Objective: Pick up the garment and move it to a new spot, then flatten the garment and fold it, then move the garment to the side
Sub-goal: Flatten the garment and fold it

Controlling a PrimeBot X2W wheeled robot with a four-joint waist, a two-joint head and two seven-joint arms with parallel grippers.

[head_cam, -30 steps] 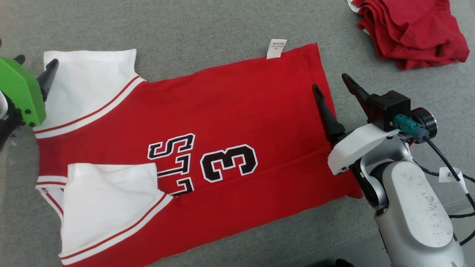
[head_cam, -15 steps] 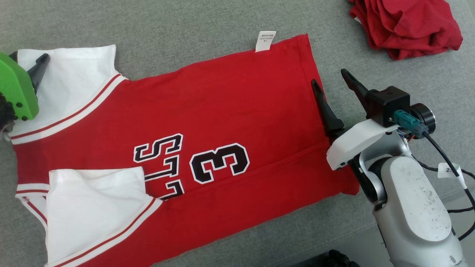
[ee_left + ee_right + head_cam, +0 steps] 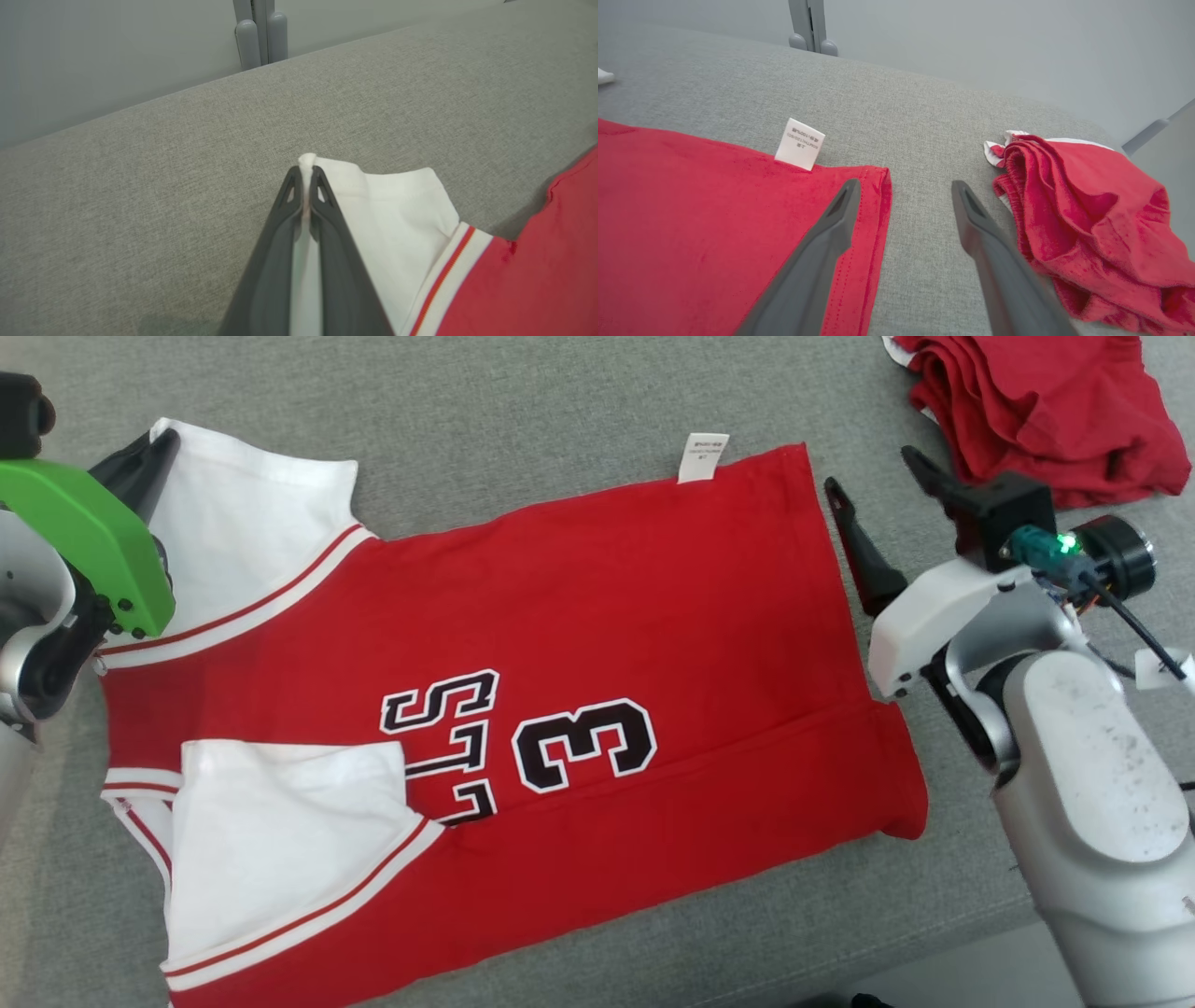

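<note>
Garment [image 3: 597, 635] sleeve [image 3: 397, 210] pinched by left hand [image 3: 304, 177]; right hand [image 3: 906, 183] spread open nearby.

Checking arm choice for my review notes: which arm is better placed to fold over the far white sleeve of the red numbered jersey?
Left. The left pincer is shut on the corner of that white fabric sleeve; the right pincer stands open by the jersey's bottom hem, gripping nothing.

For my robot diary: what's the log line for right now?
left claw: shut on white sleeve | right claw: open beside red jersey
</note>
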